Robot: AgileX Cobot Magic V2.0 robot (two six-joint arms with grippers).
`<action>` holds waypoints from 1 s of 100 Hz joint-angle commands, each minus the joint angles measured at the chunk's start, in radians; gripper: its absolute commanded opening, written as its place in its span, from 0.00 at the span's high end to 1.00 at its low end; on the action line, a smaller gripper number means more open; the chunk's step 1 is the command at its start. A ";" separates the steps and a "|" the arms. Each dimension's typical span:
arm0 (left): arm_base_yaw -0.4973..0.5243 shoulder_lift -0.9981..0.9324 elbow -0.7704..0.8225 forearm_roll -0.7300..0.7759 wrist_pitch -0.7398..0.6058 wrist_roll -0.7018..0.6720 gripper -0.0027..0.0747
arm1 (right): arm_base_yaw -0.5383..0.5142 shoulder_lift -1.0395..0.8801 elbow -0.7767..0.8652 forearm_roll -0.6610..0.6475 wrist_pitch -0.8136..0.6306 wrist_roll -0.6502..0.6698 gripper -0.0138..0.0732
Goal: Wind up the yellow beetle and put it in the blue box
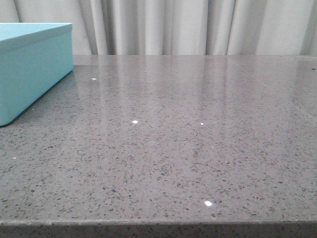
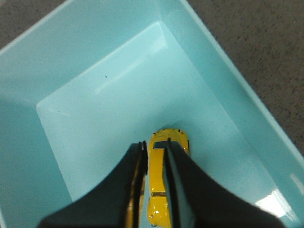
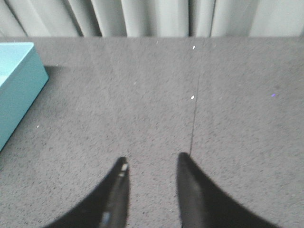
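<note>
Box of pale turquoise, the blue box (image 1: 29, 69), standing at the far left of the speckled grey table (image 1: 188, 148), cut off by the left edge of the front view, pale curtains (image 1: 198, 25) hanging along the far side. Inside that box, on its bare floor close to one side wall: the yellow beetle (image 2: 161, 180), lying beneath the narrowed fingers of the left gripper (image 2: 156, 156). Further right, over bare tabletop well apart from the box: the right gripper (image 3: 152, 166), fingers spread with nothing between them.
</note>
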 commanded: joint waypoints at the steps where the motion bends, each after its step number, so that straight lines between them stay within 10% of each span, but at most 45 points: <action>1: 0.002 -0.087 -0.027 -0.042 -0.047 -0.017 0.97 | 0.001 -0.033 -0.006 -0.044 -0.058 -0.014 0.75; 16: 0.002 -0.161 -0.027 -0.086 -0.038 -0.017 0.99 | 0.001 -0.083 0.046 -0.046 -0.062 -0.014 0.93; 43: 0.002 -0.295 0.027 -0.115 -0.027 -0.017 0.99 | 0.001 -0.187 0.186 -0.082 -0.121 -0.014 0.92; 100: 0.002 -0.775 0.665 -0.263 -0.358 -0.037 0.99 | 0.001 -0.388 0.411 -0.099 -0.277 -0.014 0.92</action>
